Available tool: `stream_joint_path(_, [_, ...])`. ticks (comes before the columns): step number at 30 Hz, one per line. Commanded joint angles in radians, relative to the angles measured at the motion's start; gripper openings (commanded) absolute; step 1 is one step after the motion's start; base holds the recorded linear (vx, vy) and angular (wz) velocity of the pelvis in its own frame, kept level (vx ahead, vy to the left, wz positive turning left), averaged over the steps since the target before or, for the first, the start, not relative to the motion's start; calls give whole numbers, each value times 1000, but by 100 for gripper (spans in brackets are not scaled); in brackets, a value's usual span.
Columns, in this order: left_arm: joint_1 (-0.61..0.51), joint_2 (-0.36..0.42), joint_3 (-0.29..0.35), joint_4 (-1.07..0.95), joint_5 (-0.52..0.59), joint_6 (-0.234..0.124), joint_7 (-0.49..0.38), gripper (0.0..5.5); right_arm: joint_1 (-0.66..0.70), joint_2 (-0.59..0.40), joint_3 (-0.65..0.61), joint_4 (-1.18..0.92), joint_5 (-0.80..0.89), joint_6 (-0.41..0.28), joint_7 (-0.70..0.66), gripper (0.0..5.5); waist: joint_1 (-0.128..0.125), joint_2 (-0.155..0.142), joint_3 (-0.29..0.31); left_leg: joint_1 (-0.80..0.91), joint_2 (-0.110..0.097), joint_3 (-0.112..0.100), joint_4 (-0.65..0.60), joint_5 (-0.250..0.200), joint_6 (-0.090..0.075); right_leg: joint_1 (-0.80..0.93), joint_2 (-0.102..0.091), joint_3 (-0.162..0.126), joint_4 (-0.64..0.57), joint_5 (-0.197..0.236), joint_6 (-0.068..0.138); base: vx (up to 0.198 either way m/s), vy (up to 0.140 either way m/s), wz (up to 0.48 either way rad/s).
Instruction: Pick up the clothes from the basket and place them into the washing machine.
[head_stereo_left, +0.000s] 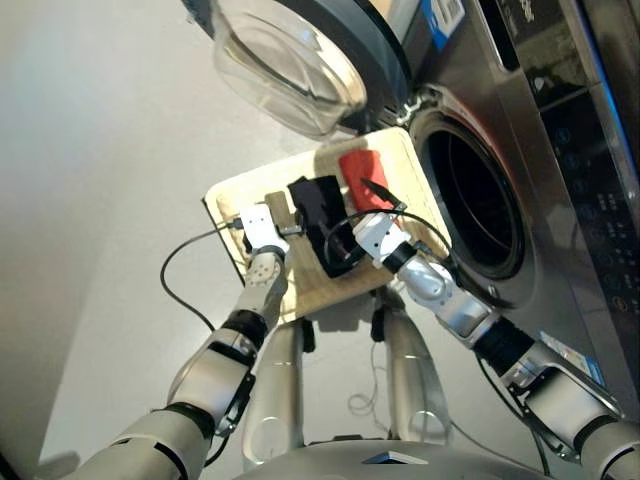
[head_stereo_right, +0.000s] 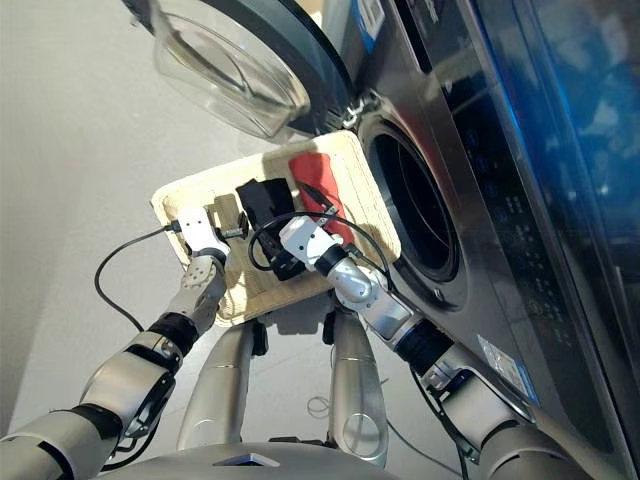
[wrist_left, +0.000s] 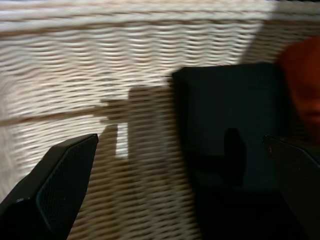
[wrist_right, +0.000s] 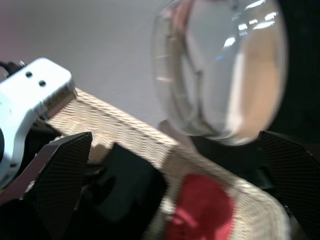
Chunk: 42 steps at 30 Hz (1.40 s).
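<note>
Overhead, both arms are stretched fwd over the basket (head_stereo_left: 232, 195). Left gripper (wrist_left: 175, 165) is spread wide, nothing gripped; black cloth (wrist_left: 225, 130) lies just ahead of it. Right gripper (wrist_right: 170, 190) is also spread, w/ red cloth (wrist_right: 200, 210) ahead. Washing machine (head_stereo_left: 520, 130) door (head_stereo_left: 300, 60) is seen swung open beyond.

Left end effector (wrist_left: 182, 185) poised over the basket (wrist_left: 100, 60), fingers spread wide.

Two black fingers (wrist_left: 55, 192) are seen rising from the lower corners, well apart, with nothing held between them. The ribbed cream weave of the basket is seen beneath, crossed by a shadow. A black folded cloth (wrist_left: 225, 115) is laid flat on the weave, nearer the second finger. A red cloth (wrist_left: 302, 80) is glimpsed just beside it at the frame's edge.
</note>
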<state>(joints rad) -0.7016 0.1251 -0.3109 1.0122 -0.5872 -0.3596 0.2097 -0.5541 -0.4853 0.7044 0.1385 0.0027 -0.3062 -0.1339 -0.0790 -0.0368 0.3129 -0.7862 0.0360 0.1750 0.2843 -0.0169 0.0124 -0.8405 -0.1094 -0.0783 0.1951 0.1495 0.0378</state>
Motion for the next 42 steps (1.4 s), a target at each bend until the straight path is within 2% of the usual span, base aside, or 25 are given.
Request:
stream_joint_path(1, [-64, -16, 1, 3, 46, -24, 20, 550, -45, 13, -36, -145, -27, -55, -15, 550, -5, 17, 37, -68, -9, -33, 81, -42, -18, -10, 7, -28, 76, -73, 62, 0, 0, 0])
stream_joint_path(2, [-79, -16, 0, 3, 35, -24, 25, 550, -58, 6, -42, -160, -29, -58, -19, 550, -13, 17, 40, -106, -4, -30, 118, -59, -11, -50, 10, -19, 112, -82, 58, 0, 0, 0])
stream_joint_path(4, [-88, -19, 0, 5, 37, -22, 25, 550, -61, 4, -43, -161, -26, -57, -17, 550, -15, 19, 36, -131, 0, -30, 138, -71, -9, -77, 10, -17, 129, -88, 58, 0, 0, 0])
stream_joint_path(11, [-138, 23, 36, 50, 41, -16, 42, 550, -46, -1, -68, -172, -1, -73, -14, 550, -38, 5, 22, -255, 29, -25, 261, -126, 11, -203, 32, 5, 206, -105, 53, 0, 0, 0])
stream_joint_path(16, [-156, 49, 59, 77, 42, -13, 37, 550, -30, -10, -76, -201, 18, -85, 2, 550, -50, 5, 7, -314, 28, -29, 316, -148, 13, -268, 44, 13, 257, -118, 48, -5, 13, -17])
stream_joint_path(17, [-162, 62, 67, 93, 45, -12, 32, 550, -30, -13, -70, -217, 26, -89, 17, 550, -55, 1, 1, -331, 35, -22, 339, -163, 17, -287, 51, 15, 270, -122, 47, -26, 66, -75])
stream_joint_path(23, [-169, 75, 73, 116, 62, -1, 24, 550, -24, -7, -55, -232, 42, -89, 42, 550, -62, -2, -2, -382, 48, -13, 409, -193, 28, -333, 67, 25, 307, -133, 42, -8, 29, -234])
stream_joint_path(24, [-169, 76, 76, 121, 64, 0, 27, 287, -23, -6, -55, -229, 41, -89, 42, 550, -62, -2, -3, -386, 49, -12, 412, -195, 29, -336, 66, 25, 308, -133, 43, 1, 32, -186])
stream_joint_path(25, [-175, 77, 80, 135, 67, 4, 36, 104, -20, -4, -52, -223, 40, -87, 42, 550, -64, -2, -3, -385, 49, -10, 410, -197, 31, -338, 67, 26, 309, -133, 44, 0, 0, 0])
stream_joint_path(27, [-185, 79, 86, 141, 65, 4, 36, 0, -18, -5, -51, -222, 38, -88, 42, 550, -67, -3, -3, -387, 50, -7, 409, -198, 33, -342, 67, 28, 306, -129, 47, 0, 0, 0])
stream_joint_path(32, [-184, 76, 93, 138, 63, -2, 36, 0, -1, -18, -56, -215, 38, -89, 48, 550, -69, 0, -12, -386, 46, -6, 403, -199, 36, -341, 65, 28, 298, -127, 47, 0, 0, 0])
stream_joint_path(37, [-155, 65, 88, 87, 38, -27, 28, 0, 12, -38, -36, -147, -18, -77, 54, 550, -58, 15, -32, -355, 35, -14, 346, -179, 29, -313, 44, 17, 274, -120, 49, 0, 0, 0])
stream_joint_path(42, [-82, 75, 76, -33, -1, -63, -9, 0, -4, -80, -1, -99, -152, -71, 44, 550, -34, 23, -46, -275, 29, -20, 245, -143, 13, -232, 14, -7, 212, -103, 53, 4, -4, 45])
